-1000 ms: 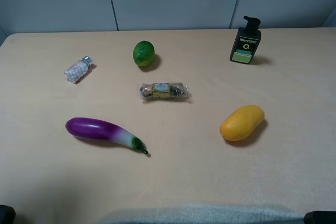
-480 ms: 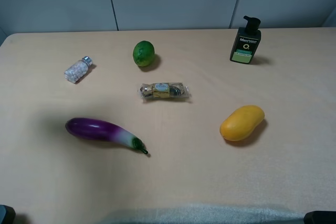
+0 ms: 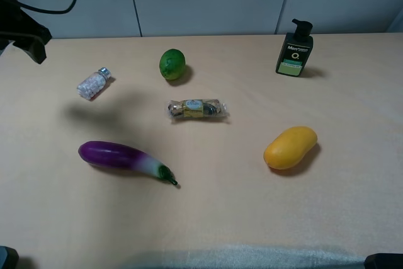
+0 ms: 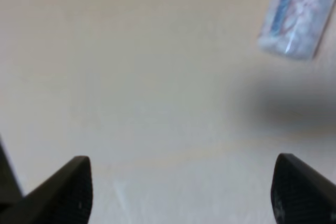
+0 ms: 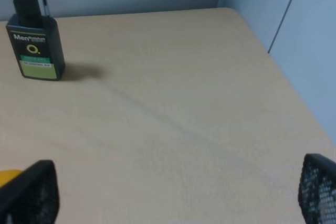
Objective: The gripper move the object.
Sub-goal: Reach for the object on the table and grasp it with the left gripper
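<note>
I read the left gripper (image 4: 184, 192) as wide open, with nothing between its 2 dark fingertips; in the high view its black arm sits far to the left of the round green lime (image 3: 172, 64), raised off the tan surface (image 3: 208, 218). The small clear bottle of white pellets with a silver cap (image 3: 94, 84) lies on its side to the left of the lime and a little nearer the camera, apart from the gripper; my left wrist view shows it blurred at the frame's edge, beyond the fingertips. The foil-wrapped candy pack (image 3: 196, 109) lies in front of the lime; the purple eggplant (image 3: 123, 157) lies nearer still, to the front-left. The yellow mango (image 3: 289, 147) and the black pump bottle with a green label (image 3: 294, 50) are well right of the lime. The right gripper (image 5: 176, 192) is also spread wide and empty.
</note>
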Motion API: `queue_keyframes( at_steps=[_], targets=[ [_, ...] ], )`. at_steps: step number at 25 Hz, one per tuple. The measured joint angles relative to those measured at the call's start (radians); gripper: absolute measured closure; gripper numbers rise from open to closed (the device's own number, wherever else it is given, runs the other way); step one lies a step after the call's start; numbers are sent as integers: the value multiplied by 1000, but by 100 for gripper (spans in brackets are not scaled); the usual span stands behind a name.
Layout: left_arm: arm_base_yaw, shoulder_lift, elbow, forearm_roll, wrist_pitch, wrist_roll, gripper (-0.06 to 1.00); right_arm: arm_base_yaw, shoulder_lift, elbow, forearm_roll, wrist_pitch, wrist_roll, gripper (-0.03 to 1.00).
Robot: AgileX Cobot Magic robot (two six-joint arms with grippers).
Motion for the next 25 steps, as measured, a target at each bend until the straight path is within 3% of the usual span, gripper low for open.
queue_keyframes(
  at_steps=[10,16,25],
  targets=[
    [-89,214,-117,-17,-34,0,18,0,0,0,0,0,0,27],
    [-98,283,-117,-107,-97,0,18,0,0,0,0,0,0,27],
    [-98,329,-117,-112,-146,3,18,0,0,0,0,0,0,27]
  ],
)
